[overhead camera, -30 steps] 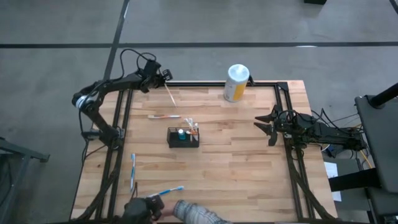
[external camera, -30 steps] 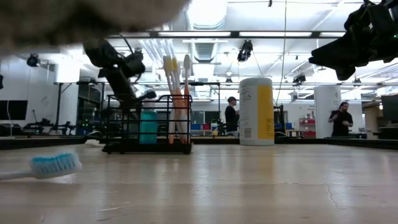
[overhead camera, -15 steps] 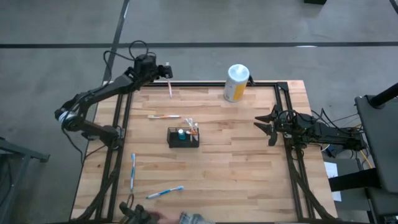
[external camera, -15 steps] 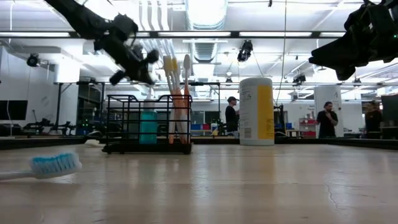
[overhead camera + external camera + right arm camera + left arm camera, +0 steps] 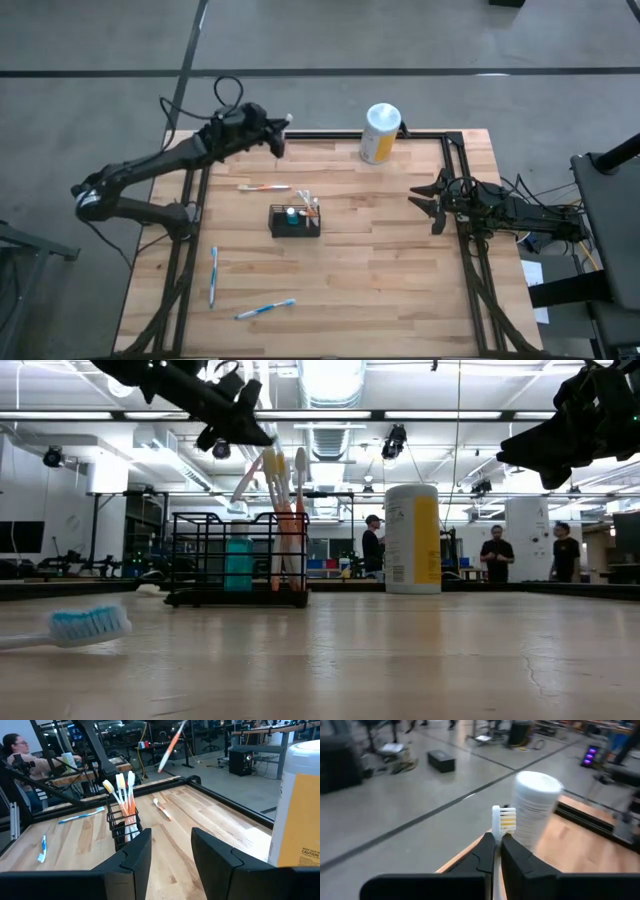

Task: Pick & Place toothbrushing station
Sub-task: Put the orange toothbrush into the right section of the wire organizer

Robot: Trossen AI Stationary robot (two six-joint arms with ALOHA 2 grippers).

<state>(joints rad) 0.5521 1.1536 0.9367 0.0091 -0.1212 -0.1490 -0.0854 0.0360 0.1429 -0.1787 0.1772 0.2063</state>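
- Near edge of my table (image 5: 400, 290): one blue toothbrush (image 5: 265, 309) lies flat near the near-left corner, a second blue one (image 5: 213, 276) just beyond it, closer to the left edge. In the low view I get the bristle head of a blue brush (image 5: 88, 625) on the wood.
- Mid table, left of centre: the toothbrushing station (image 5: 295, 220), a small black wire-mesh basket, stands upright. It holds a teal item (image 5: 238, 563) at its left end and orange-and-white brushes (image 5: 283, 520) standing up at its right end, heads above the rim.
- Just beyond the basket, an orange-and-white toothbrush (image 5: 264, 187) lies flat on the wood, apart from it.
- Right gripper (image 5: 428, 207): hangs over the right side of the table, level with the basket and well apart from it, fingers spread, nothing between them. Its wrist view looks across at the basket (image 5: 122, 824).
- Left gripper (image 5: 277, 135): up in the air over the far-left edge of the table, arm reaching in from the left. Fingers pressed together on a toothbrush (image 5: 503, 819); the white head with yellowish bristles sticks out past the fingertips. Low view shows it high above the basket, handle (image 5: 248, 472) angling down.
- Far edge, right of centre: white-topped canister with yellow label (image 5: 380, 133), upright, just beyond the left gripper in the left wrist view.
- Background, low view: people standing in the room (image 5: 494, 554).
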